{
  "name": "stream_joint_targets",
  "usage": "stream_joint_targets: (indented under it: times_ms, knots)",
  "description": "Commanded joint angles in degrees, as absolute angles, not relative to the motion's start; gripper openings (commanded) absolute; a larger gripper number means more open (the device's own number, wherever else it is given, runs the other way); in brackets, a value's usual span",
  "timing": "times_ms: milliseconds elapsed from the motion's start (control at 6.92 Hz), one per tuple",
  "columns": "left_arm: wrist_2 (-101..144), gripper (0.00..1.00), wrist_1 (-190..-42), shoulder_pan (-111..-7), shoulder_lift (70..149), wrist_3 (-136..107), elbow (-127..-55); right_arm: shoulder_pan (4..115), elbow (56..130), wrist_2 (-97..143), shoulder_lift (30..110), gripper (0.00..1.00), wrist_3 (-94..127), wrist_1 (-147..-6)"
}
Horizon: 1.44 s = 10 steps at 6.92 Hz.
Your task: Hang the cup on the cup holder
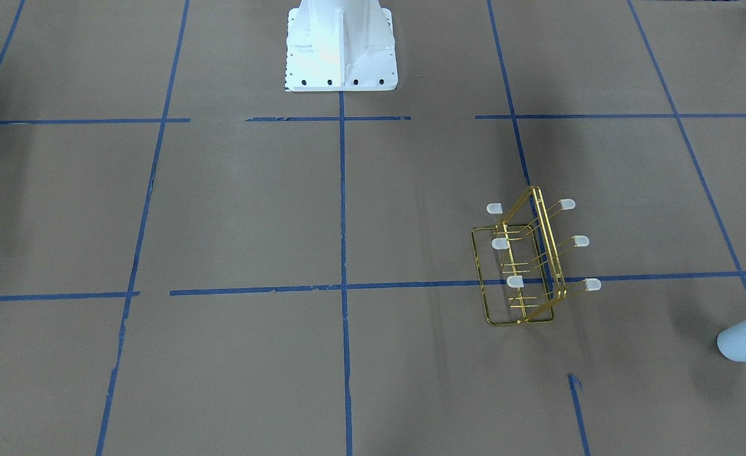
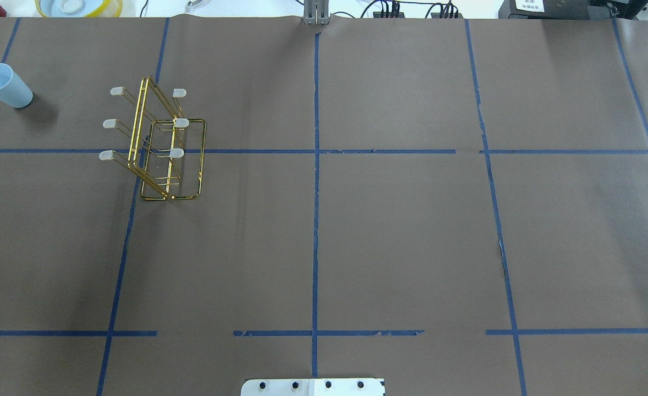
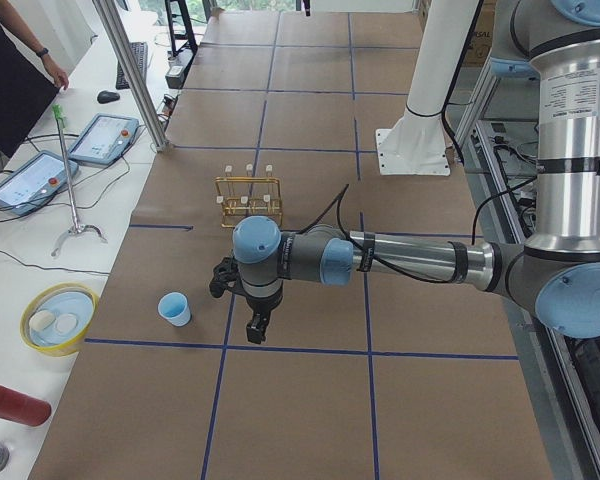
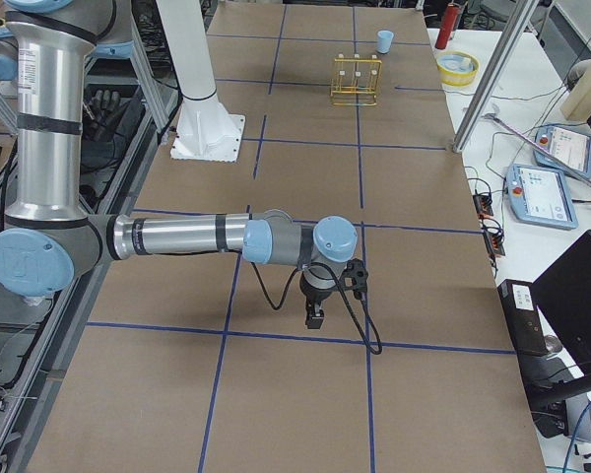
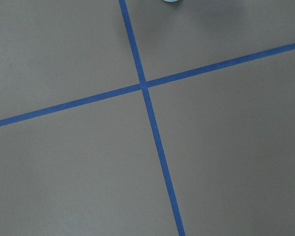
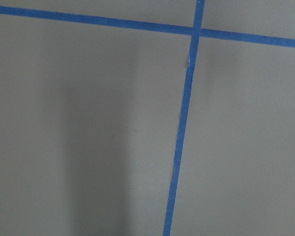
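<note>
left arm: I see it stretched level over the table [image 2: 412, 231], left gripper [image 3: 258, 325] pointing down near the cup [image 3: 174, 309]; jaw state, I can't tell
right arm: same pose, right gripper [image 4: 315, 313] well apart from the cup; can't tell either
cup: upright on the table, near the cup holder [image 2: 153, 137], not touching

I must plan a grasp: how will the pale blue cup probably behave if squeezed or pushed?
The cup looks like thin plastic, so probably light and somewhat flexible. It stands on its narrower end, mouth up, so a push near the rim may tip it. Being tapered, it would likely roll in a curve.
</note>
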<state>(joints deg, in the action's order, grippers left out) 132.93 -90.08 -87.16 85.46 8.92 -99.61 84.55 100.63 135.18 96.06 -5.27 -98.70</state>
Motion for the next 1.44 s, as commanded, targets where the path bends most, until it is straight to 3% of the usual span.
stream_joint_targets:
  times_ms: [0,578,722,1300]
  knots:
    - [132.89,1.0,-90.0,-87.19,86.04,8.96,-99.41,84.55,100.63,135.18,96.06,1.0,-5.27,-98.7]
    - [132.45,1.0,-90.09,-87.01,90.06,7.66,-100.45,84.55,100.63,135.18,96.06,1.0,-5.27,-98.7]
    - [132.28,1.0,-90.26,-86.58,94.0,-0.01,-98.98,84.55,100.63,135.18,96.06,1.0,-5.27,-98.7]
    - [132.36,1.0,-108.97,-85.78,95.62,-14.57,-89.92,84.55,100.63,135.18,96.06,1.0,-5.27,-98.7]
